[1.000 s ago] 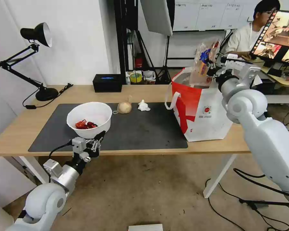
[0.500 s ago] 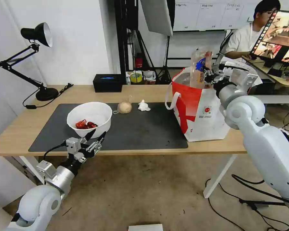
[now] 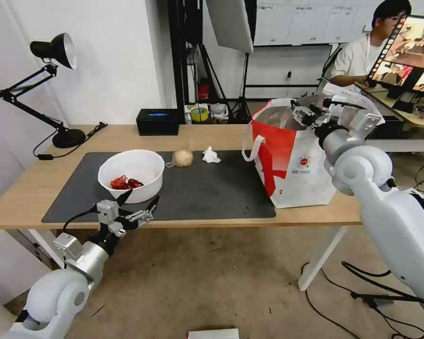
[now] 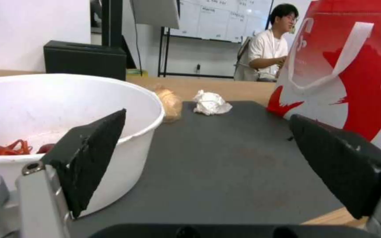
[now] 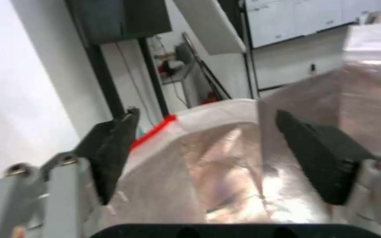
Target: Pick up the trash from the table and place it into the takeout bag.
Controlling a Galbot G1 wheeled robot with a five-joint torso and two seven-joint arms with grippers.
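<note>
The trash on the table (image 3: 127,137) is a white bowl (image 3: 131,174) with red scraps, a beige round lump (image 3: 183,157) and a crumpled white tissue (image 3: 210,155), all on the dark mat (image 3: 207,188). My left gripper (image 3: 141,200) is open at the table's front edge, just in front of the bowl (image 4: 67,99) and not touching it. Beyond it lie the lump (image 4: 169,102) and the tissue (image 4: 211,102). The takeout bag (image 3: 294,160) stands at the right end. My right gripper (image 3: 302,112) hovers open and empty over the bag's foil-lined mouth (image 5: 226,172).
A black tissue box (image 3: 158,121) sits at the table's back edge and a black desk lamp (image 3: 56,52) stands at the back left. The bag's loop handle (image 4: 331,66) hangs toward the mat. A desk with a monitor (image 3: 412,52) is behind the bag.
My right gripper lowered to the bag's mouth and let go of the clear tray, which dropped out of sight inside. My left gripper opened and drew back a little from the bowl.
</note>
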